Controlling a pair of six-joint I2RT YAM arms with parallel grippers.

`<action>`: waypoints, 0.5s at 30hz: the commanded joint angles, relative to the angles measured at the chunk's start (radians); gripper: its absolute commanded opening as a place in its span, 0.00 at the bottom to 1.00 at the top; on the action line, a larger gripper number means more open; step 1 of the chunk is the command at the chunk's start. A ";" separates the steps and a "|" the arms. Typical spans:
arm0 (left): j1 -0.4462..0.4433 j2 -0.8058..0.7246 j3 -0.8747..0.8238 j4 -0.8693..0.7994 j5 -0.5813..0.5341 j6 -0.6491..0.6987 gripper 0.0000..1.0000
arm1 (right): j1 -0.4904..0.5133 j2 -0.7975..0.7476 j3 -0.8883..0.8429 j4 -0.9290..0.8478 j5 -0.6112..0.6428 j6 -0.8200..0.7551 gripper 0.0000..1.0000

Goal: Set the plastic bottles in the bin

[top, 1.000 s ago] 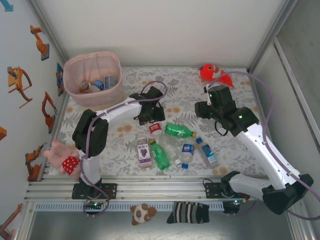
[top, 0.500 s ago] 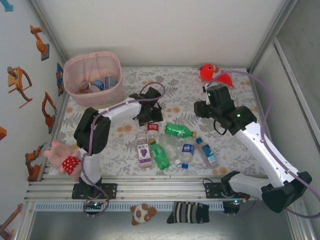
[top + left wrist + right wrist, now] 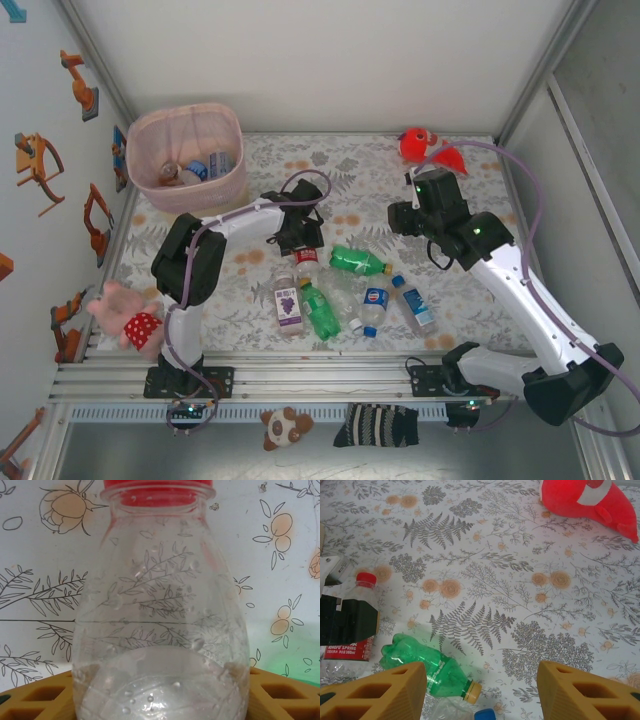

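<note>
Left gripper (image 3: 298, 243) low over the table (image 3: 400, 175), jaws straddling red-capped clear bottle (image 3: 160, 620). Pads (image 3: 35, 700) at its sides; gripped or not, cannot tell. Right gripper (image 3: 482, 685) part open, empty, near green bottle (image 3: 427, 667). Bin (image 3: 195, 195), far left corner, holds a few bottles. About seven left on table, so well short of done.
</note>
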 commanded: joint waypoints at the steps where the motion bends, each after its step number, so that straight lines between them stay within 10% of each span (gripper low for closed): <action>1: 0.004 -0.056 0.016 -0.018 -0.021 0.025 0.62 | -0.007 -0.008 0.028 0.009 0.031 0.002 0.59; 15: 0.019 -0.248 0.152 -0.025 -0.047 0.203 0.61 | -0.006 -0.002 0.035 0.010 0.033 0.003 0.59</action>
